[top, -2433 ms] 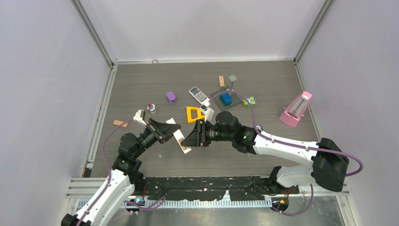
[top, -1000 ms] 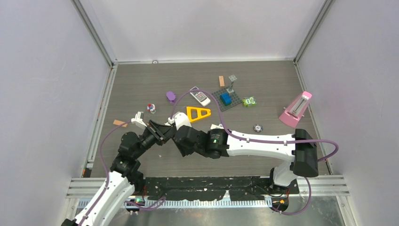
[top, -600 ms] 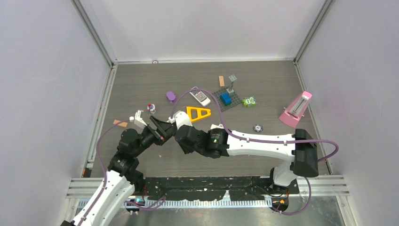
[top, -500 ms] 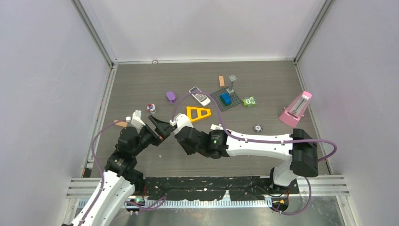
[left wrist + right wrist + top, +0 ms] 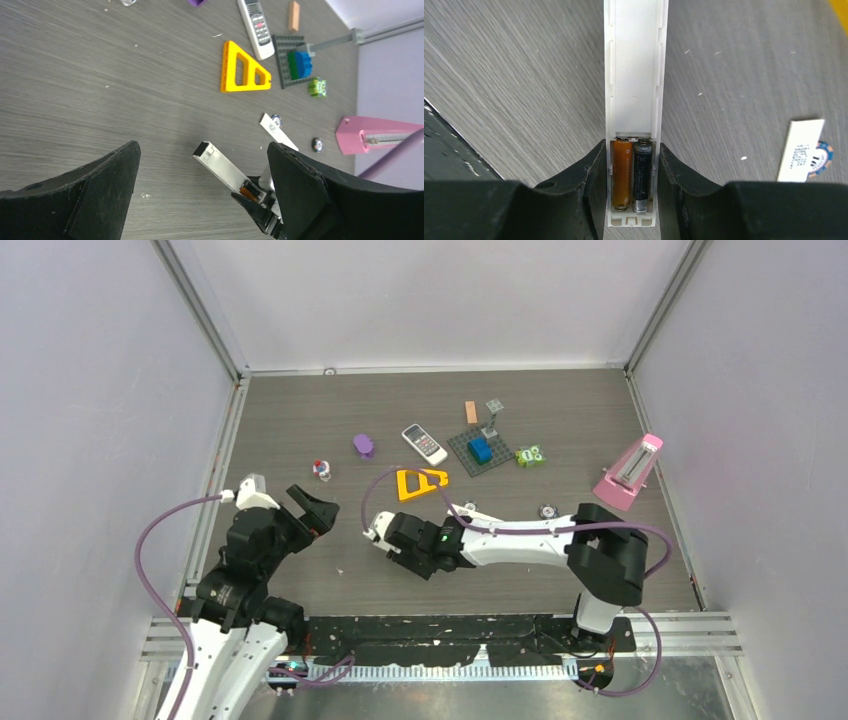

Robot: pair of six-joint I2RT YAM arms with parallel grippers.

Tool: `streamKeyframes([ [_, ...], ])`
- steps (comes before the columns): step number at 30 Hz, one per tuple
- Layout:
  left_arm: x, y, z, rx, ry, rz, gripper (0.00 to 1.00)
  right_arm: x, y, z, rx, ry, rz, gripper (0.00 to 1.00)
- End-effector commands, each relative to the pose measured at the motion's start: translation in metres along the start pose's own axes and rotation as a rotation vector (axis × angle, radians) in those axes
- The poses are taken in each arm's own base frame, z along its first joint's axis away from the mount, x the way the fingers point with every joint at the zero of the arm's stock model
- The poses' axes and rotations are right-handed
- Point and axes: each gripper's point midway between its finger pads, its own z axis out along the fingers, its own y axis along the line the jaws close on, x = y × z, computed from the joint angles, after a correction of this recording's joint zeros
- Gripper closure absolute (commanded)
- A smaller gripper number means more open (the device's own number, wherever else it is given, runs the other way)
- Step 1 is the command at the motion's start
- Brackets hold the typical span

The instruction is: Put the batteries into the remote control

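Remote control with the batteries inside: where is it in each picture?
Top external: the remote control pokes out of the right pincer, left of the middle.
Left wrist: low in the middle, tilted, seen between the open fingers of the left pincer.
Right wrist: straight up the middle, with two batteries at its near end.
Shared landmark: the yellow triangle, beyond the remote control.
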Motion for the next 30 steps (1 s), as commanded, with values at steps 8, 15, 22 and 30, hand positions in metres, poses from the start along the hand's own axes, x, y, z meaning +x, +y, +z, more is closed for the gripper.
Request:
streamKeyframes([
  [8,-0.011,0.011,-0.007,-0.060,-0.043,0.065,0.00,0.001,0.011,0.012,-0.128,0.046,-0.197,0.71],
  [15,-0.008,0.005,-0.002,-0.037,-0.018,0.060,0.00,0.015,-0.010,0.018,-0.095,0.115,-0.223,0.45],
  [22,-0.006,0.003,0.001,-0.027,-0.007,0.064,0.00,0.010,-0.017,0.013,-0.082,0.101,-0.195,0.29],
  [30,-0.002,-0.004,0.003,0.037,-0.006,0.086,0.00,-0.026,-0.041,-0.039,-0.111,-0.109,-0.037,0.24],
])
